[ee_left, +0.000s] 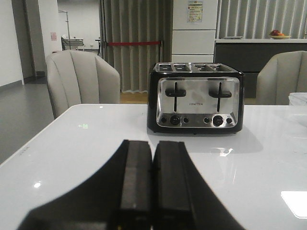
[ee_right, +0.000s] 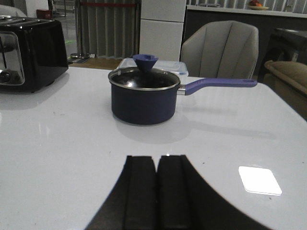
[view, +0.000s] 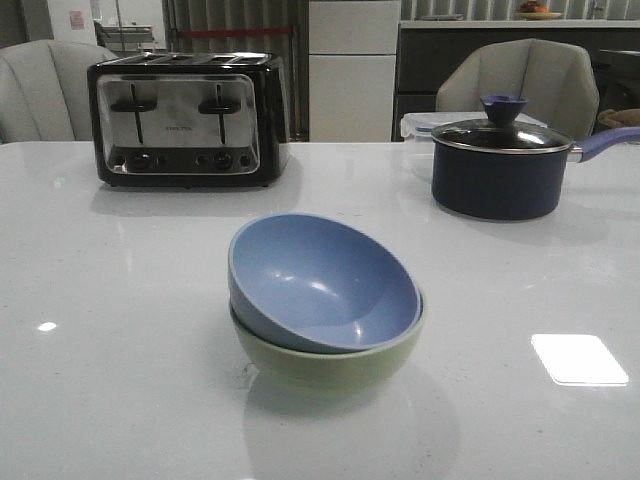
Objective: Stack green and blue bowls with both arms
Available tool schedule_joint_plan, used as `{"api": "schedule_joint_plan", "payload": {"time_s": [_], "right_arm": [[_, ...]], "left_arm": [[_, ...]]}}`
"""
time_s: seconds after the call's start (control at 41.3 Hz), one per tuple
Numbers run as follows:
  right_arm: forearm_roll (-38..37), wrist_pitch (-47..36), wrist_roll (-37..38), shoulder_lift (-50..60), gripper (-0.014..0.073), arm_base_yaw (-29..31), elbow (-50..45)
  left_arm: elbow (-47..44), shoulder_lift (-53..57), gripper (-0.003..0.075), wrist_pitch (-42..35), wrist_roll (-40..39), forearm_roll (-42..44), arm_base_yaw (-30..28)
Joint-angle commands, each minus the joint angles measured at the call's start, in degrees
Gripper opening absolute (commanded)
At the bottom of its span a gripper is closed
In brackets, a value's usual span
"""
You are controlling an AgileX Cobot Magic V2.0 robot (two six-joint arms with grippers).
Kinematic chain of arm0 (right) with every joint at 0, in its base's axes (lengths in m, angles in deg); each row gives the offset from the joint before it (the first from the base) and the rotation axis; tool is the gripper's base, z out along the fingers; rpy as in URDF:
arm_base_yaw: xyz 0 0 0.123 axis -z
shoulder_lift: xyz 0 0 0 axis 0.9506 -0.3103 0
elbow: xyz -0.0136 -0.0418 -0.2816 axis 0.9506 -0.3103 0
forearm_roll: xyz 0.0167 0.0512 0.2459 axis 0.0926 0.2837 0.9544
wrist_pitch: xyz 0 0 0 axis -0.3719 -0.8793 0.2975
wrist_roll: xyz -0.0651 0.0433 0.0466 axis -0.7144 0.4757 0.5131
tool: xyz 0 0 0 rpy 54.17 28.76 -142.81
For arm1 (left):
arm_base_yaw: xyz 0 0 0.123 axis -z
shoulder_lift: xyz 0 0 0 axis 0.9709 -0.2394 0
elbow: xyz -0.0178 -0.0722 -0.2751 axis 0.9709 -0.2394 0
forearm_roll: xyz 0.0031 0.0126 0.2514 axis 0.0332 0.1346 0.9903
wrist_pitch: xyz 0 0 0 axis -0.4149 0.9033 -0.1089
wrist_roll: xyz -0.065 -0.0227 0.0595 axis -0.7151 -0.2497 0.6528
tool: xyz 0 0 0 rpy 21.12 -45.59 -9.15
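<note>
The dusty blue bowl (view: 320,280) sits tilted inside the pale green bowl (view: 330,365) at the middle of the white table in the front view. Neither bowl shows in the wrist views. Neither arm shows in the front view. My left gripper (ee_left: 152,148) is shut and empty, low over the table, facing the toaster. My right gripper (ee_right: 157,163) is shut and empty, low over the table, facing the saucepan.
A black and chrome toaster (view: 185,120) stands at the back left, also in the left wrist view (ee_left: 196,98). A dark lidded saucepan (view: 500,165) with a blue handle stands at the back right, also in the right wrist view (ee_right: 143,96), with a clear lidded box (view: 415,125) behind it. Chairs stand beyond the far edge.
</note>
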Motion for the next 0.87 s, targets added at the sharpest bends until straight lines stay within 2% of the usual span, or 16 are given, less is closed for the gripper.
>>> {"api": "schedule_joint_plan", "payload": {"time_s": [0.0, 0.073, 0.848], "right_arm": [[-8.72, -8.17, 8.85, 1.19, 0.0027, -0.01, 0.22], [-9.41, -8.76, 12.02, 1.19, 0.0027, 0.04, 0.22], [-9.28, -8.7, 12.02, 1.19, 0.0027, 0.04, 0.22]], "left_arm": [[-0.27, 1.16, 0.0093, -4.88, 0.07, -0.56, 0.1], [-0.27, 1.16, 0.0093, -4.88, 0.07, -0.56, 0.1], [-0.27, 1.16, 0.0093, -4.88, 0.07, -0.56, 0.1]]}}
